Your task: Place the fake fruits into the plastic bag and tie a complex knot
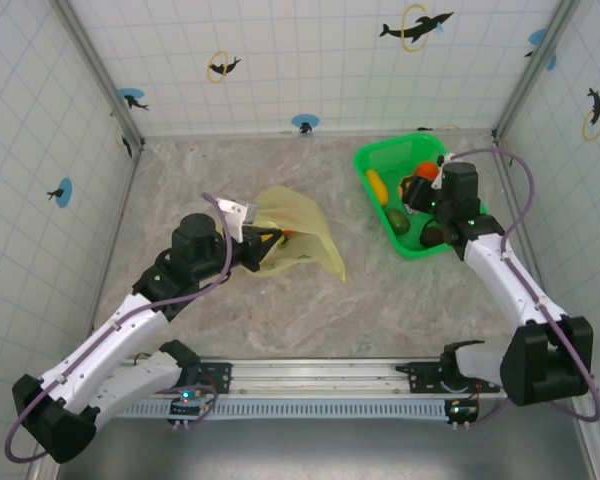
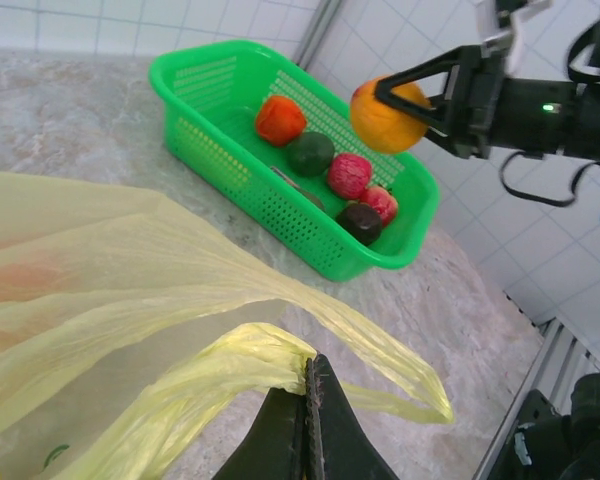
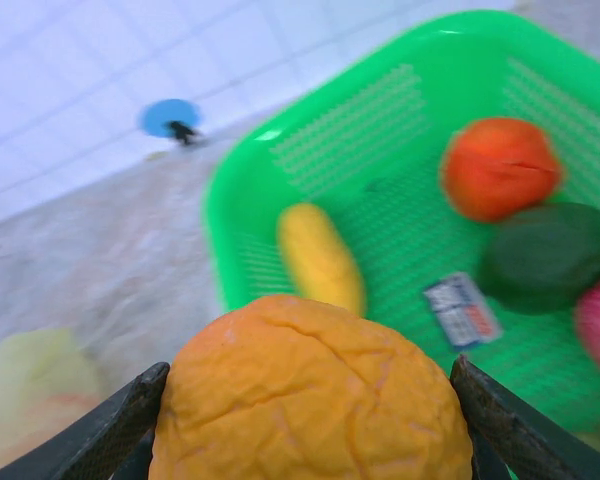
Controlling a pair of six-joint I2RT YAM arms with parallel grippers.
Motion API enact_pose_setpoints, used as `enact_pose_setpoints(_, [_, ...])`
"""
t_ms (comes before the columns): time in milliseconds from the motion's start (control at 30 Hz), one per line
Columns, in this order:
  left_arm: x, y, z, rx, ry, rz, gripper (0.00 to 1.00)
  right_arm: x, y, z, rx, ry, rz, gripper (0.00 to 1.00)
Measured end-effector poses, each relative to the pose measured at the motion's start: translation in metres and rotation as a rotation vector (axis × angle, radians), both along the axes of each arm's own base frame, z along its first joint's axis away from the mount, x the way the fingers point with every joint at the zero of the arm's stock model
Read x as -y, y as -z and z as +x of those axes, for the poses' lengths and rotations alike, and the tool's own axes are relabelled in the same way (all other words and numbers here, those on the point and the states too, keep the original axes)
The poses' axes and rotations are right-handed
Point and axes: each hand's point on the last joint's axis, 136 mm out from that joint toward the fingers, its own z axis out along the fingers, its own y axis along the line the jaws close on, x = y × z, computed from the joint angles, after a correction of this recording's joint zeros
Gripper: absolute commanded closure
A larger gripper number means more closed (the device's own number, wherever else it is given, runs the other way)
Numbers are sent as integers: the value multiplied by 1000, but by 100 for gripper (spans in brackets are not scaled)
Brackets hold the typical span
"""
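The right gripper (image 2: 398, 103) has its two dark fingers (image 3: 120, 425) clamped on opposite sides of a wrinkled orange fruit (image 3: 310, 385), carried in the air above the green tray (image 1: 380, 152), which sits at the table's (image 1: 230, 180) far right corner. Below it in the tray lie the other fake fruits: a long yellow one (image 3: 320, 255), a red-orange one (image 3: 500, 165), a dark green one (image 3: 550, 255), a pink-red one (image 2: 348, 173) and a blackish one (image 2: 360, 220). The left gripper (image 2: 308, 368) is clenched tight on a bunched handle strip (image 2: 255, 350) of the plastic bag (image 2: 130, 270), which hangs from the gripper over the table left of centre, well apart from the tray. From the held fruit the bag lies to the left and toward the near edge, its length running from the left gripper out toward the table's middle, with a loose handle loop (image 2: 420, 395) pointing the tray's way. The right arm has to cross that gap. How wide the mouth gapes cannot be told, so the drop probably depends on the left arm holding up the handle.
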Motion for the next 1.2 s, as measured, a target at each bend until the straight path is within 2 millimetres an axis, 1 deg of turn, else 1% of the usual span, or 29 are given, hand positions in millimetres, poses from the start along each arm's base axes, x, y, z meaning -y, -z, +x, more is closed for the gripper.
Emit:
enact_pose_setpoints(200, [-6,-3,2,1,-44,-5,100,-80,-50,-45,146,-281,102,43])
enact_pose_setpoints(267, [-9,-5,3,2,-58,-5,100,-113,-62,-65,183,-398,128,43])
enact_pose_setpoints(367, [-12,-5,4,1,-75,-1,100,-155,-67,-97,207,-554,139,43])
enact_pose_setpoints(433, [-13,-6,4,3,-84,0,100,-176,-66,-116,219,-639,130,43])
enact_pose_setpoints(467, [-14,-6,4,4,-87,1,100,-186,-63,-125,221,-678,119,43])
enact_pose_setpoints(533, [-16,-7,3,5,-92,3,100,-200,-54,-137,212,-738,93,43])
enact_pose_setpoints(667, [-18,-6,3,2,-102,10,100,-230,-27,-160,179,-861,24,43])
enact_pose_setpoints(767, [-19,-5,3,0,-105,14,100,-245,-11,-175,167,-936,-18,43])
enact_pose_setpoints(867, [-19,-7,4,5,-108,14,100,-255,3,-183,160,-983,-61,43])
enact_pose_setpoints(900, [-19,-8,4,8,-107,14,100,-257,8,-184,154,-989,-74,43])
enact_pose_setpoints(1000, [-19,-11,4,19,-104,14,100,-262,33,-177,116,-979,-136,43])
enact_pose_setpoints(1100, [-19,-12,4,25,-101,18,100,-264,60,-163,73,-938,-207,44])
enact_pose_setpoints(1200, [-19,-12,4,28,-99,19,100,-273,76,-145,52,-891,-255,44])
